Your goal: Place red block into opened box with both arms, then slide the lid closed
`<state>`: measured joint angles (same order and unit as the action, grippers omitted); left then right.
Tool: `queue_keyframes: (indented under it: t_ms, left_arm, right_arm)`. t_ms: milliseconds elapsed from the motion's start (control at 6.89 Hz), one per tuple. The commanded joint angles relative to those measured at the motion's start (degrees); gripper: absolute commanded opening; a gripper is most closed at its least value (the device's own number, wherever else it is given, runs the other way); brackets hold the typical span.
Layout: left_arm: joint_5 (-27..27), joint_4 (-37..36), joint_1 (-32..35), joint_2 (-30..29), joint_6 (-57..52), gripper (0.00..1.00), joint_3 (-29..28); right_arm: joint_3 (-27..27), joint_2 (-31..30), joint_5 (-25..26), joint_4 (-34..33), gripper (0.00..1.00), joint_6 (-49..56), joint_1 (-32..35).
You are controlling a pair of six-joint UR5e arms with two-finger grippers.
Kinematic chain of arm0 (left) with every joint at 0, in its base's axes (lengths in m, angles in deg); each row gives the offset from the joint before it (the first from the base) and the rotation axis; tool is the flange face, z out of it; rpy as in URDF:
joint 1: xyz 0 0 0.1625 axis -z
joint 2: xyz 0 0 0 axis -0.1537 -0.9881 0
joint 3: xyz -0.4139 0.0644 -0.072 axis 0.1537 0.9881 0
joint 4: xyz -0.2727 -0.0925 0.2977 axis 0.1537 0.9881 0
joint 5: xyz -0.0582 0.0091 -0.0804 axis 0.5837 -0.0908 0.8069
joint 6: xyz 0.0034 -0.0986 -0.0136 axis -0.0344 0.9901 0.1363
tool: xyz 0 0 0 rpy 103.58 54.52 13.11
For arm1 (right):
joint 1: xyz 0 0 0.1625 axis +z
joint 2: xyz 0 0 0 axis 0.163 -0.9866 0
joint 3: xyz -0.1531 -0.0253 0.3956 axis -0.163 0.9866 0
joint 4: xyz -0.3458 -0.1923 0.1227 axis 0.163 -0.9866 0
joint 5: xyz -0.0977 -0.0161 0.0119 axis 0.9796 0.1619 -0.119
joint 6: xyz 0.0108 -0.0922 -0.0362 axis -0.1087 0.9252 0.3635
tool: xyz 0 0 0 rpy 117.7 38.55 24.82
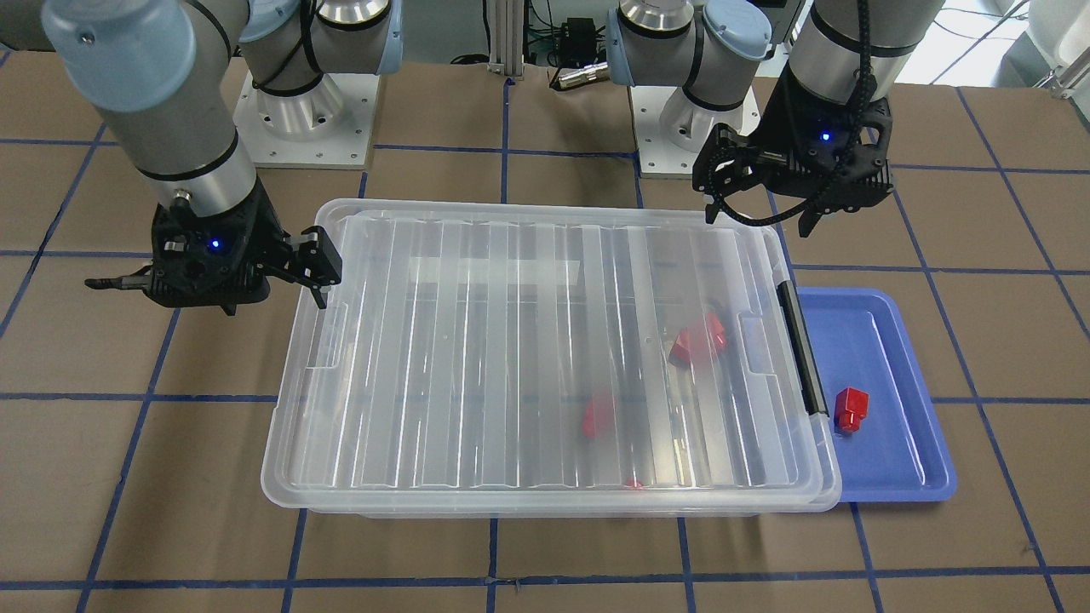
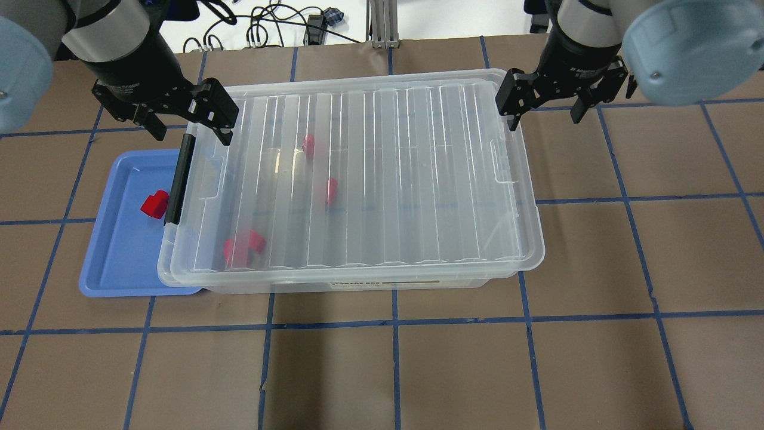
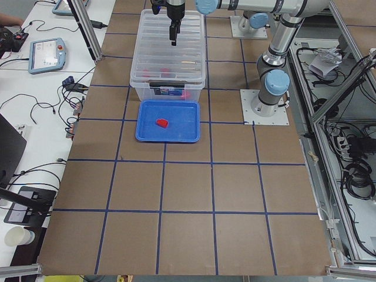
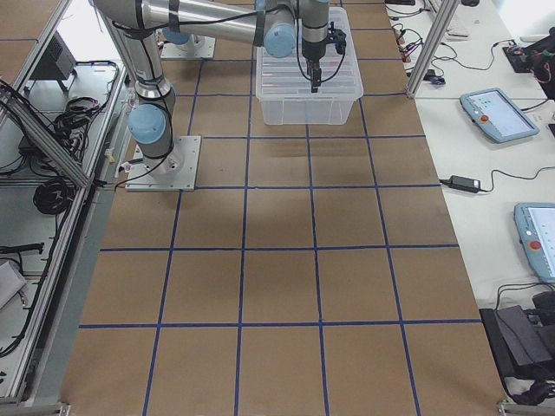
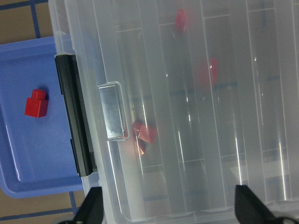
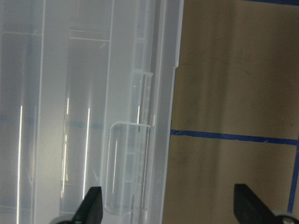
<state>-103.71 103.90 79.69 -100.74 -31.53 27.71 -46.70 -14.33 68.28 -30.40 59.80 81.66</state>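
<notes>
Hovering with its fingers spread wide and nothing between them, the left end effector hangs above one short end of the box. Just beneath it are the black latch and the near edge of the lid. The lid lies flat on the box and covers almost all of it. A little farther in from this end effector, several red blocks show blurred through the clear plastic, inside the box. Outward from it, past the latch, a blue tray sits just beside the box, with a lone red block resting on it.

The right end effector is likewise released and empty, hanging above the opposite short end. One finger is over the lid's edge and the other is out over the bare table. Below it, the lid's edge reaches out over the box's rim. The red blocks lie well away from it.
</notes>
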Motion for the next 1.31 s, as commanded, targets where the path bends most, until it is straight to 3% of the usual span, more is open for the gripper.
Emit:
queue_keyframes:
  t_ms: [0, 435, 870, 1160]
  left_arm:
    - [0.29, -0.18, -5.16, -1.21, -5.74, 1.0, -0.47]
    - [0.73, -3.67, -17.31, -6.11, -25.49, 1.0, 1.12]
    - [2.73, -12.39, -25.57, -16.65, -44.66, 1.0, 1.56]
    - [4.42, -18.15, -26.92, -21.85, -46.03, 1.0, 4.08]
  right_arm:
    - [-3.5, 1.61, -0.02, -6.48, 1.0, 0.47, -0.6]
    - [-4.47, 3.44, 0.06, -8.24, 1.0, 2.05, -1.48]
    - [-4.47, 3.63, 2.96, -8.07, 1.0, 5.2, -3.85]
    - [-4.47, 3.46, 3.75, -7.99, 1.0, 9.06, -6.56]
